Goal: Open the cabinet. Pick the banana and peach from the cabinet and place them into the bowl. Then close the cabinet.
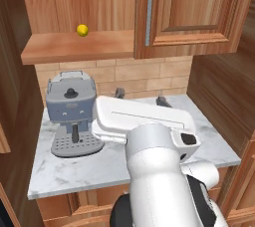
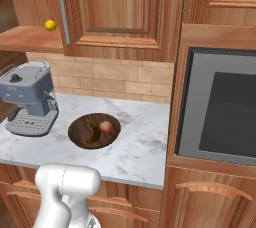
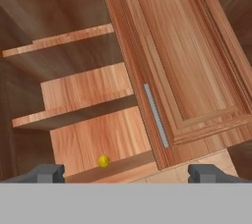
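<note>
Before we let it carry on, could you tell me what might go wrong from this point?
The small yellow fruit sits near the front edge of the cabinet's open shelf; a clumsy approach by the open gripper could knock it off. The peach already lies in the bowl, so a hard drop may jostle it. The coffee machine stands just below.

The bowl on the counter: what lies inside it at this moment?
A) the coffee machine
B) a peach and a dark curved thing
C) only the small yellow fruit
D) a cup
B: in the right base view the bowl holds the peach beside a dark curved thing; the small yellow fruit sits on the cabinet shelf.
</note>
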### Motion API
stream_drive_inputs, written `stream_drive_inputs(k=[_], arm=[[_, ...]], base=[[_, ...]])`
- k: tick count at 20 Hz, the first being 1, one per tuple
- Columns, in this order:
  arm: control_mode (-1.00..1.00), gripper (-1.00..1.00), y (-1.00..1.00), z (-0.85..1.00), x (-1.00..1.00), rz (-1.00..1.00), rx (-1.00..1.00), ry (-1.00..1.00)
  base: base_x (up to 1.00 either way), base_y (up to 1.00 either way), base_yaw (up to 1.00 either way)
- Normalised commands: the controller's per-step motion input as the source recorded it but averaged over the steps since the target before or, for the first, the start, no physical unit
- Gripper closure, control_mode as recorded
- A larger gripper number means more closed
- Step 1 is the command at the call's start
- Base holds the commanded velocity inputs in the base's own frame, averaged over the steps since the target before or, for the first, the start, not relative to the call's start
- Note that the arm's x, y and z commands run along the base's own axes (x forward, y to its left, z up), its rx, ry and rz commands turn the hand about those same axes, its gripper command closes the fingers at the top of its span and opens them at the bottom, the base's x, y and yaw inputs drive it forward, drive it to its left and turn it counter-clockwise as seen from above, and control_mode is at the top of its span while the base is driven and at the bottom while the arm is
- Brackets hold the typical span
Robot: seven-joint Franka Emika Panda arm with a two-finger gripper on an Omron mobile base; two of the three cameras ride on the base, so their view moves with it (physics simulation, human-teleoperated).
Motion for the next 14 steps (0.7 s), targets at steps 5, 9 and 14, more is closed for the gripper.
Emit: stream_drive_inputs(k=[5, 9, 14], arm=[[-1.0, -1.0, 0.11, 0.0, -0.32, 0.0, 0.0, 0.0], [-1.0, -1.0, 0.76, 0.0, -0.04, 0.0, -0.04, 0.0], [-1.0, -1.0, 0.91, 0.0, 0.0, 0.0, -0.07, 0.03]], base=[[0.0, 0.0, 0.0], [0.0, 0.0, 0.0], [0.0, 0.0, 0.0]])
